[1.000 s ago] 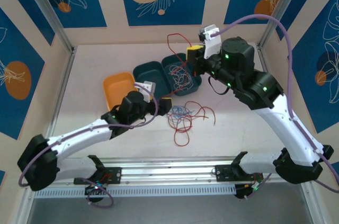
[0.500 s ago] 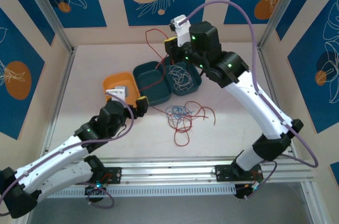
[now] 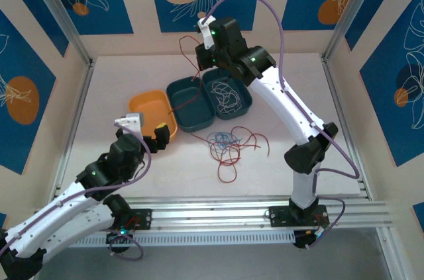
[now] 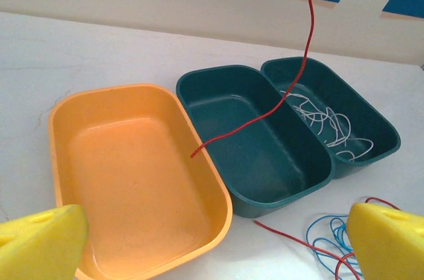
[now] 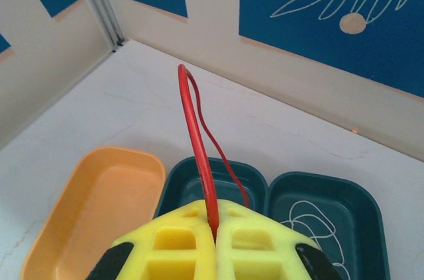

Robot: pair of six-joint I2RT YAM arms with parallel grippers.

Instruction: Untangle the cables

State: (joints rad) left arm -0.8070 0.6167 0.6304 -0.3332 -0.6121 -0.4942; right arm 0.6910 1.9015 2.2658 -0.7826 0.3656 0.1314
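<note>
**Red cable pinched and held above the trays**

Top view: the right fingers (image 3: 201, 59), upper centre, are closed on a red cable (image 3: 183, 49) that loops up and trails down toward the left teal tray (image 3: 190, 109). A white cable (image 3: 227, 96) lies in the right teal tray (image 3: 246, 102). A blue-and-red tangle (image 3: 226, 141) lies on the table (image 3: 119, 75) at centre. The left fingers (image 3: 162, 129), spread wide and empty, sit beside the orange tray (image 3: 147, 104).

Left wrist view: the open yellow fingers show in both lower corners. The red cable hangs from the top, its end near the rim between the orange and left teal trays.

Right wrist view: the closed fingers clamp the red cable at bottom centre, and it arcs upward.
</note>
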